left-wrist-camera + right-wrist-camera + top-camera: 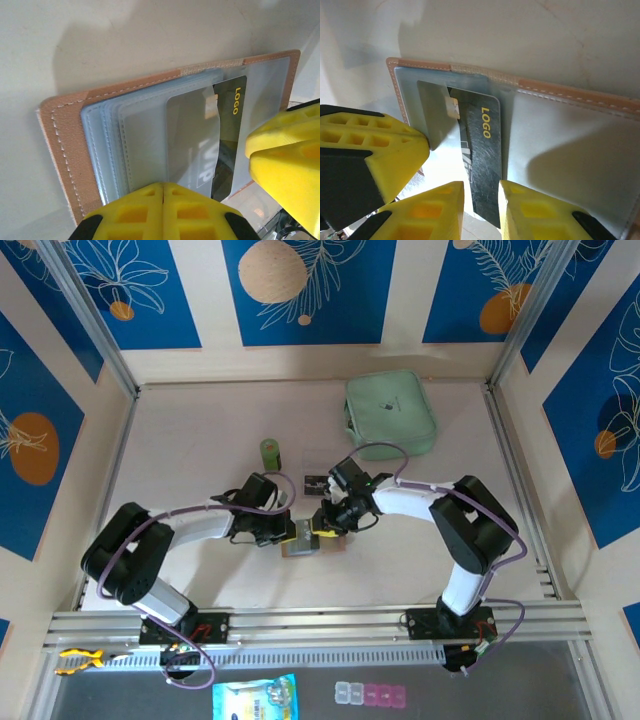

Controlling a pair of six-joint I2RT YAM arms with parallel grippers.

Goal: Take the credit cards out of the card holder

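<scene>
The card holder [303, 541], tan-pink leather with clear pockets, lies open on the table between both grippers. A black credit card marked "LOGO" [485, 155] sticks partway out of a pocket. A greyish translucent sheet covers its left part [192, 140]. My right gripper [481, 187] is open a little, its fingers either side of the card's free end, with a gap on the left side. My left gripper [163, 186] is shut, tips down on the clear pockets [145, 145]. In the top view the left gripper [285, 532] and right gripper [325, 523] meet over the holder.
Another dark card [314, 483] lies flat just behind the grippers. A small green cylinder [270, 452] stands behind the left arm. A mint-green zip pouch [390, 412] lies at the back right. Walls enclose the table on three sides.
</scene>
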